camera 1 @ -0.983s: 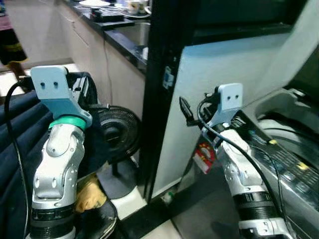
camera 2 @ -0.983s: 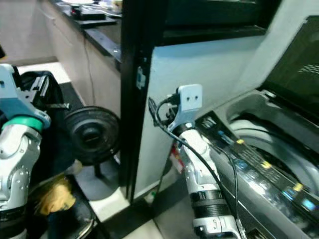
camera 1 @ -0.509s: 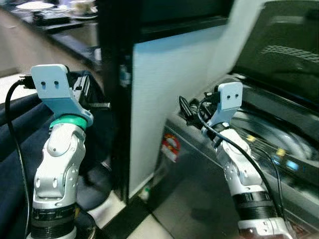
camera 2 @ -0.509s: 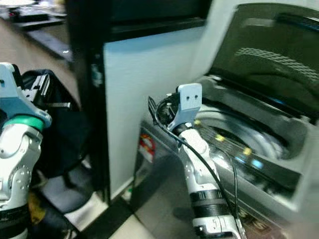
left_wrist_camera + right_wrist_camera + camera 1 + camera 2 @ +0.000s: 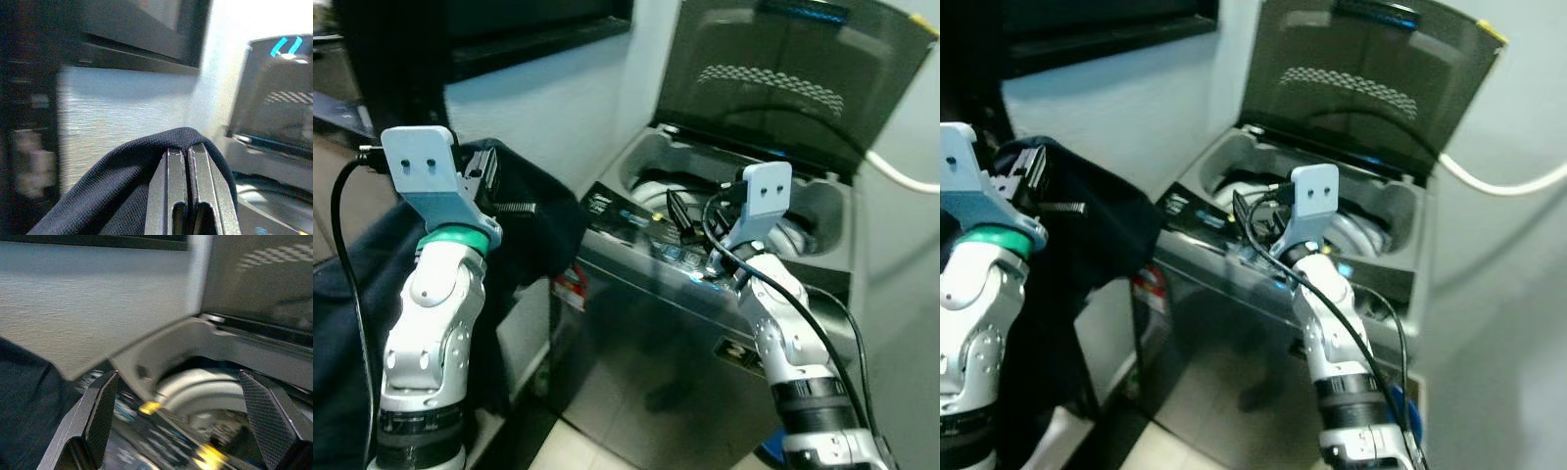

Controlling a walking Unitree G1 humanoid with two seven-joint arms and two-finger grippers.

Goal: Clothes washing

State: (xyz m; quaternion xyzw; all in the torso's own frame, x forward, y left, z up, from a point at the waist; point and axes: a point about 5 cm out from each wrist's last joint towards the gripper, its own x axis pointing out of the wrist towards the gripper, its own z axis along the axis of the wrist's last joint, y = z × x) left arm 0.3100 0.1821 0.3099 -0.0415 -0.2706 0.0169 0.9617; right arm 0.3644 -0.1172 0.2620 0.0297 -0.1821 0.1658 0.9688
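You are carrying the dark garment (image 5: 524, 211) pinched in your left tool (image 5: 186, 161), fingers clamped together on its fold. The washing machine (image 5: 705, 323), lid up, is lying to its right, drum (image 5: 1351, 230) beyond your spread, empty right tool (image 5: 181, 416).

Both silver arms are raised in front of the robot, elbows bent, forearms pointing up and forward. The left end effector (image 5: 186, 181) has its two black fingers (image 5: 168, 196) pressed together, pinching a fold of dark cloth (image 5: 122, 191). The right end effector (image 5: 188, 416) is held at about the same height, its fingers (image 5: 100, 416) spread wide apart and holding nothing.
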